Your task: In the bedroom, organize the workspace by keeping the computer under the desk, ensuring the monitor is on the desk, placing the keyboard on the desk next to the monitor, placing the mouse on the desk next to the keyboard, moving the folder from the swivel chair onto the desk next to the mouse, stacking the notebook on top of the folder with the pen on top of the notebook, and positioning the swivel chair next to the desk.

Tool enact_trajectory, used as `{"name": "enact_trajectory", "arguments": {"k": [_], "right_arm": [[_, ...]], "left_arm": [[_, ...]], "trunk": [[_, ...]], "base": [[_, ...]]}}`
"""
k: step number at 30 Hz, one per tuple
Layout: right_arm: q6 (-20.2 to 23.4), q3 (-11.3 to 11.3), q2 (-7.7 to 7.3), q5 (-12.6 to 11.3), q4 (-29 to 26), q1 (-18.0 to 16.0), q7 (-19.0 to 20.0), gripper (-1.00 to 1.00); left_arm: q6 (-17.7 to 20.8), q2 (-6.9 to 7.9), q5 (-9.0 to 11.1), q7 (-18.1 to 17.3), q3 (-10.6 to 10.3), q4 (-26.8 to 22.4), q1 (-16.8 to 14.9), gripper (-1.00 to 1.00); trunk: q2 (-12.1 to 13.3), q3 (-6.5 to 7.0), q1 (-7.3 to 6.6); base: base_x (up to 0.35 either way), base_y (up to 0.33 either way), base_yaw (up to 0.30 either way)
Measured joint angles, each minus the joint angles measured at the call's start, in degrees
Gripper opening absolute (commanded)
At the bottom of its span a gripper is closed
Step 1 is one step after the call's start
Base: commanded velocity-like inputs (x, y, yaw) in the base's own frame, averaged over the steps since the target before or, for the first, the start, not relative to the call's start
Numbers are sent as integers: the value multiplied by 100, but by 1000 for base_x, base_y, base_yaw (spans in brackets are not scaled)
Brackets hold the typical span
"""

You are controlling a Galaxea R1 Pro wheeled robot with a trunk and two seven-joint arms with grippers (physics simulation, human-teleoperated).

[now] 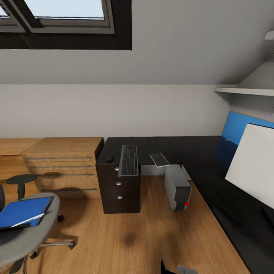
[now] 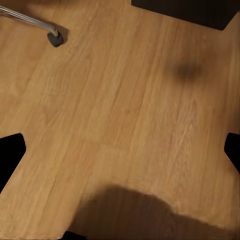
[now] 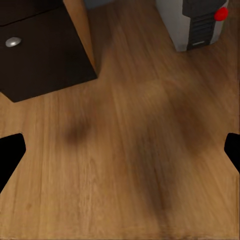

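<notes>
The black desk (image 1: pixel 198 152) runs along the wall and down the right side. On it lie the keyboard (image 1: pixel 129 160), a small dark mouse (image 1: pixel 110 159) beside it, and a thin grey notebook (image 1: pixel 160 159) that overhangs the edge. The monitor (image 1: pixel 251 167) stands at the right, its white back toward me. On the floor by the desk stands the computer (image 1: pixel 178 188) (image 3: pixel 197 22). At lower left, the swivel chair (image 1: pixel 26 232) carries the blue folder (image 1: pixel 23 211) with a thin white pen (image 1: pixel 28 220) on it. Both grippers (image 2: pixel 120 152) (image 3: pixel 120 152) hang open over bare floor.
An oak drawer unit (image 1: pixel 62 163) stands left of the desk's black drawer pedestal (image 1: pixel 120 190) (image 3: pixel 40 55). A chair castor (image 2: pixel 55 38) shows near the left gripper. A wall shelf (image 1: pixel 243 90) and a blue panel (image 1: pixel 243 127) are at the right. Wood floor stretches between chair and desk.
</notes>
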Motion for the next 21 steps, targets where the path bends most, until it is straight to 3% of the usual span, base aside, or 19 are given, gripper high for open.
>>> {"name": "enact_trajectory", "arguments": {"k": [21], "right_arm": [[33,10,14,1,2,0,7,100]], "left_arm": [[0,-13,4,7,-6,0,0,100]], "trunk": [[0,0,0]], "base": [[-336,0,0]]}}
